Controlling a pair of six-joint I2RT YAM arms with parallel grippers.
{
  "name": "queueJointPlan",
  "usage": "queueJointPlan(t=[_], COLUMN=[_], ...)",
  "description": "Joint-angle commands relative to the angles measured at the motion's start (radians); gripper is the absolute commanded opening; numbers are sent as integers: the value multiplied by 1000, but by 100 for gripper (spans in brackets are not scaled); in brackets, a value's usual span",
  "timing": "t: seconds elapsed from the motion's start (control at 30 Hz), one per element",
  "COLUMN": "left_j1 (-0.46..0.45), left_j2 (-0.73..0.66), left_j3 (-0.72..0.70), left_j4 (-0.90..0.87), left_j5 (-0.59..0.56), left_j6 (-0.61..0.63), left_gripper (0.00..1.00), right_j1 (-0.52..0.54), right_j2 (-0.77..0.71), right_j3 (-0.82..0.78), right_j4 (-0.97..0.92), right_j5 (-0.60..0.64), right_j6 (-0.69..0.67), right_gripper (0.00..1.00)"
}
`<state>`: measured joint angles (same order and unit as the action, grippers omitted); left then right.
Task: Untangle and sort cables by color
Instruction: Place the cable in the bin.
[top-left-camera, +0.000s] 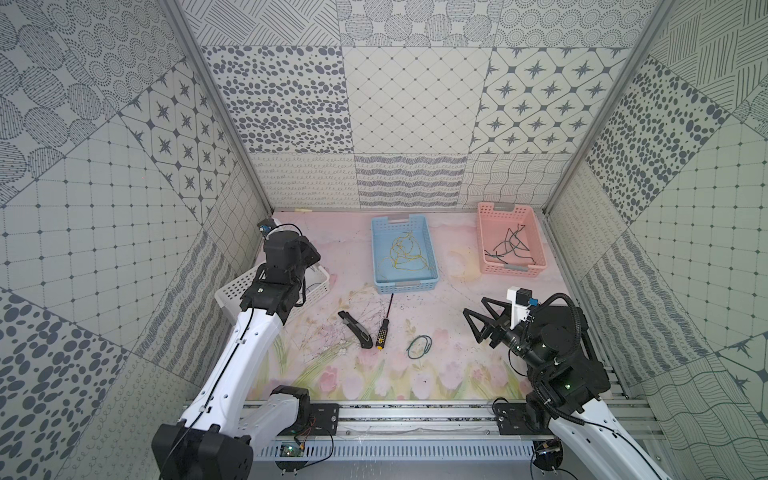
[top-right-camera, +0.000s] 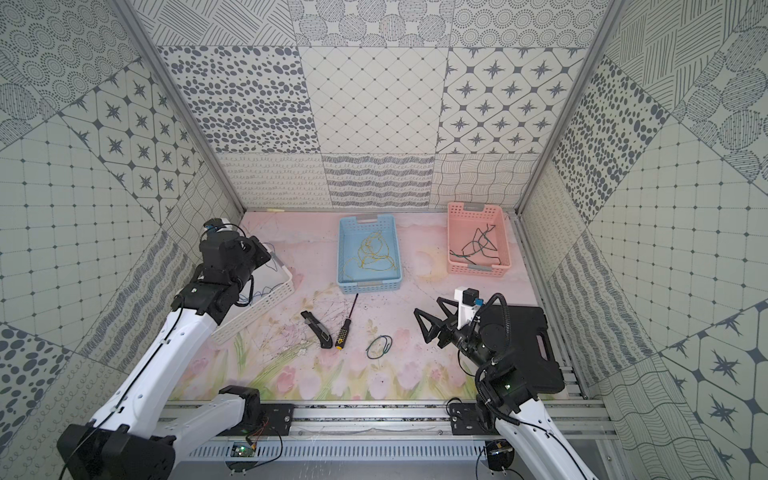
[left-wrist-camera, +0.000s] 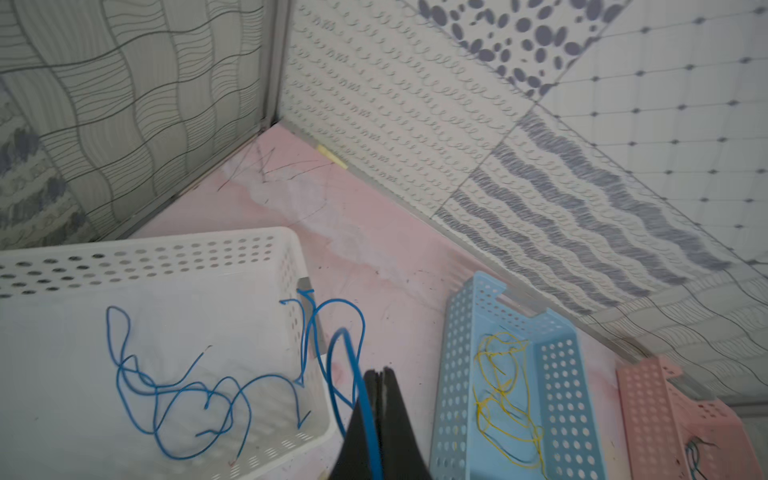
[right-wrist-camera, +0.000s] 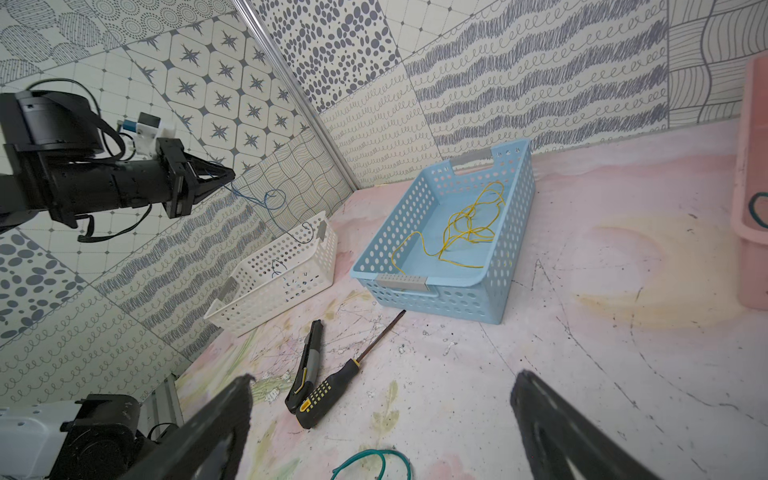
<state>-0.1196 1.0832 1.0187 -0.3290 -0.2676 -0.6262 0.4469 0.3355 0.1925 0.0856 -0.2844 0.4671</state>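
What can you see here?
white basket: one, white, left side
blue cables: several, blue, in white basket
blue basket: one, blue, back middle
yellow cables: tangle, yellow, in blue basket
pink basket: one, pink, back right
dark cables: few, dark, in pink basket
green cable: one, green, table front
screwdriver: one, black-yellow, table middle
knife: one, black, beside screwdriver
case: one, black, under right arm
left fingers: black, shut on blue cable
right fingers: black, open

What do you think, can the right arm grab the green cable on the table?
Probably yes: the right arm's jaws stand open and empty, the green cable lies loose just ahead, nothing between them.
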Motion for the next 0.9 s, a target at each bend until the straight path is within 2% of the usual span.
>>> queueJointPlan(t=[0.0, 0.23, 0.27, 0.3, 0.33, 0.37, 0.4, 0.43, 0.5, 0.6, 0.67, 0.73, 0.87], left_j1=[108, 156, 162, 167, 169, 169, 169, 169, 169, 167, 162, 132, -31], left_j2=[82, 156, 176, 200, 222, 241, 258, 267, 264, 205, 148, 82, -38], left_j3=[31, 9, 18, 37, 70, 102, 144, 177, 214, 202, 156, 83, -110], left_j4=[-232, -271, -298, -344, -409, -466, -527, -579, -632, -608, -521, -378, 17], left_j5=[-83, -140, -149, -164, -185, -204, -222, -239, -249, -185, -79, 73, 357], left_j6=[-237, -321, -347, -383, -419, -440, -459, -472, -478, -464, -419, -348, -225], left_gripper=[0, 0, 19, 47, 69, 84, 96, 100, 100, 100, 100, 99, 94], right_j1=[-5, -7, -8, -8, -8, -7, -8, -8, -7, -8, -8, -8, -5], right_j2=[3, 3, 3, 4, 5, 6, 9, 17, 44, 107, 177, 278, 442], right_j3=[4, 4, 5, 5, 5, 4, 5, 4, 7, 10, 16, 34, 100], right_j4=[25, 26, 26, 25, 26, 29, 31, 38, 58, 104, 147, 195, 192], right_j5=[1, -10, -10, -13, -17, -20, -25, -36, -61, -114, -176, -264, -341], right_j6=[-9, -5, -5, -6, -6, -6, -5, -5, -4, 0, 2, 7, 44], right_gripper=[99, 99, 99, 99, 99, 99, 99, 99, 99, 99, 99, 99, 94])
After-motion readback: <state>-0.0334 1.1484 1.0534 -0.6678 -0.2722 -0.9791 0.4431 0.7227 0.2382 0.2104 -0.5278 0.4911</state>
